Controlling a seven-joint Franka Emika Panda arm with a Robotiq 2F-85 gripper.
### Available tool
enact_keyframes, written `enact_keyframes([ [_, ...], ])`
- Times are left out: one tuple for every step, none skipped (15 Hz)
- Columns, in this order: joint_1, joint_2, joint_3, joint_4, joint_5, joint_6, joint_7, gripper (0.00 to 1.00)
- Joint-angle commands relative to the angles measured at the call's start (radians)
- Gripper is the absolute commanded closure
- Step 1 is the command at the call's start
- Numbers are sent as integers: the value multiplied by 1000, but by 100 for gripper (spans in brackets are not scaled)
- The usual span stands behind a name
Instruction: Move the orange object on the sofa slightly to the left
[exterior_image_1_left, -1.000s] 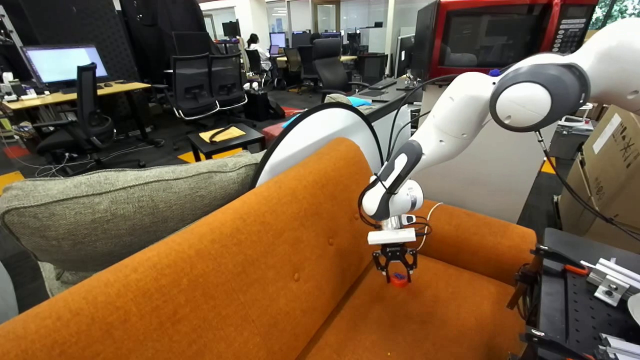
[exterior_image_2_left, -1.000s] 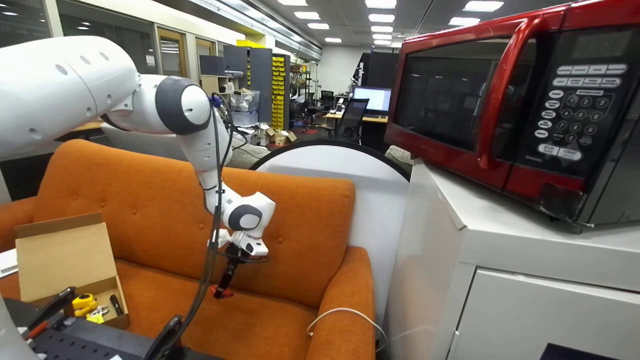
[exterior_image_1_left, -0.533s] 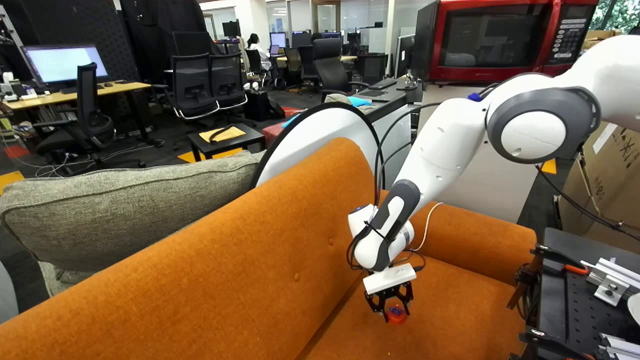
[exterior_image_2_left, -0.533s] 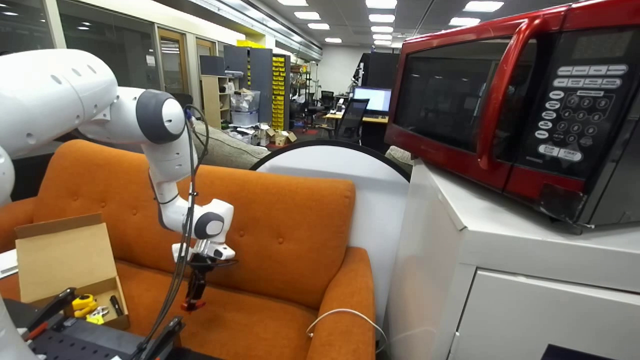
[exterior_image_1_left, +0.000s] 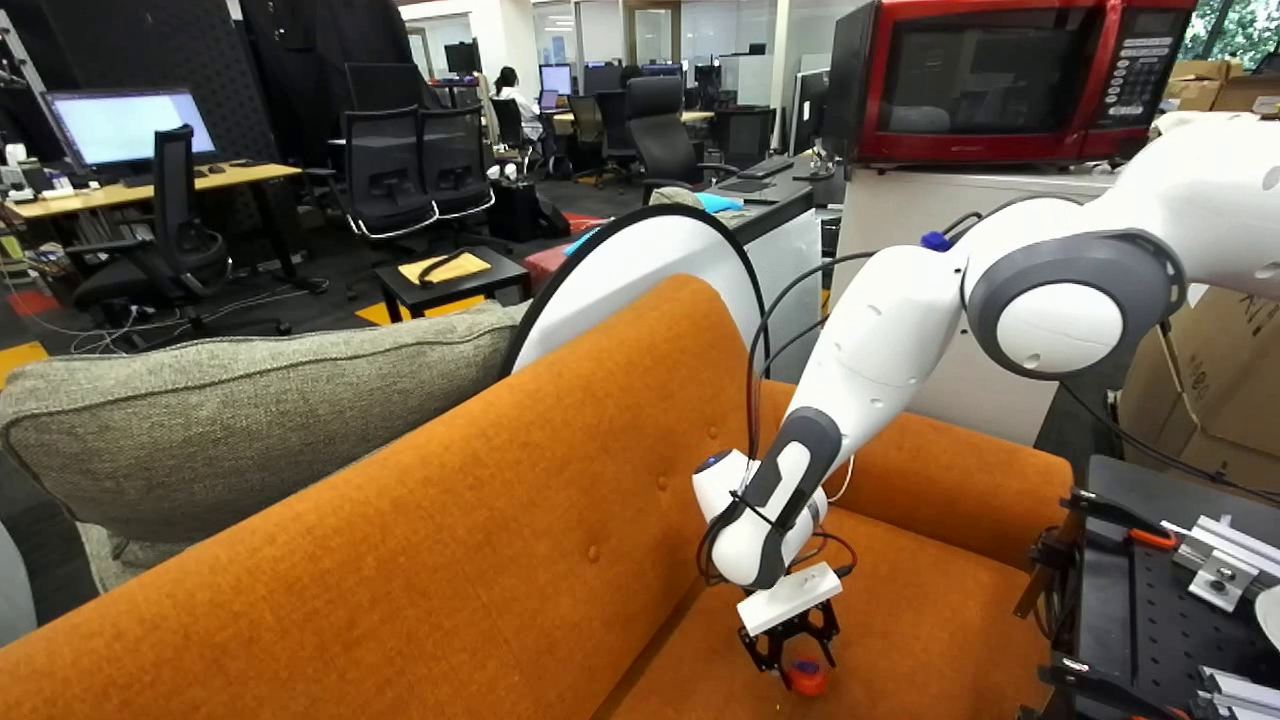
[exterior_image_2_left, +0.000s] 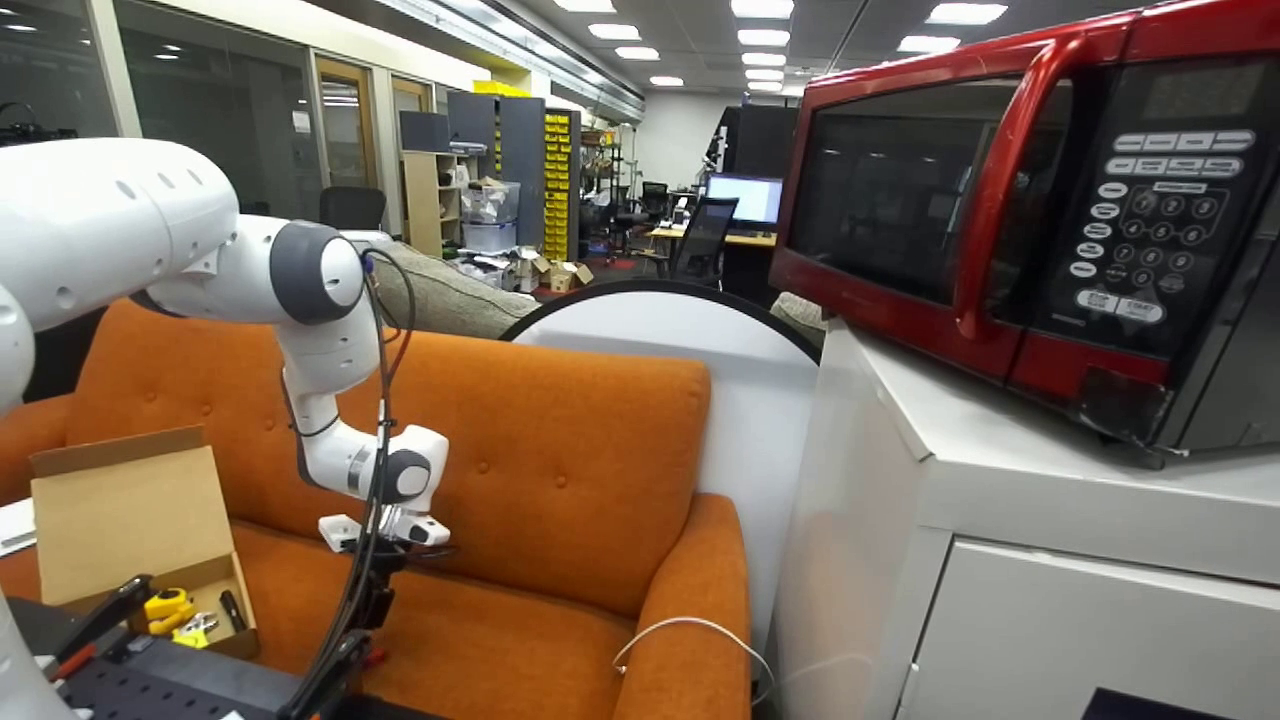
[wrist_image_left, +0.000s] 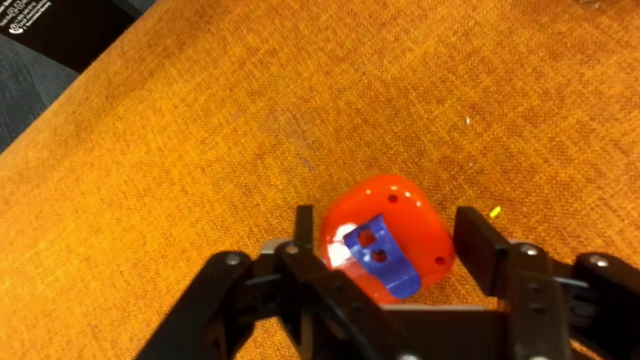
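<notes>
1. Nearest, in the wrist view's lower centre, we see the Robotiq gripper (wrist_image_left: 384, 232), its two fingers (wrist_image_left: 477, 250) spread either side of the glossy red-orange object (wrist_image_left: 412, 231), which carries a blue band (wrist_image_left: 392, 270).
2. We see cloth between the frame-left finger and the object, so the hand looks unclenched; at frame right we cannot tell whether they touch.
3. In an exterior view, we find the object low and right of centre, at the burnt-orange sofa (exterior_image_1_left: 500, 520).
4. In an exterior view, we see a white cord (exterior_image_2_left: 690, 620) over the sofa's arm, bottom centre.
5. Behind the sofa we see a grey-green cushion (exterior_image_1_left: 270, 430), frame left, and a black-rimmed white disc (exterior_image_1_left: 640, 280), above centre.
6. Beyond, we see a red microwave (exterior_image_1_left: 980, 75), upper right; farthest, a seated person (exterior_image_1_left: 520, 105), upper left of centre.
</notes>
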Motion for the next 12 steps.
enact_keyframes([
  [-17, -16, -16, 14, -29, -85, -24, 0],
  [-5, 3, -10, 18, -15, -36, 1, 0],
  [-8, 1, -14, 19, -16, -40, 0, 6],
  [-8, 2, -13, 19, -15, -40, 1, 0],
  [-7, 4, -12, 19, -15, -40, 1, 0],
  [-4, 5, -11, 19, -16, -39, 2, 0],
  [-3, 5, -11, 19, -16, -39, 2, 0],
  [-3, 5, -11, 19, -16, -39, 2, 0],
  [-3, 5, -11, 19, -16, -39, 2, 0],
  [-3, 5, -11, 19, -16, -39, 2, 0],
  [-3, 5, -11, 19, -16, -39, 2, 0],
  [-3, 5, -11, 19, -16, -39, 2, 0],
])
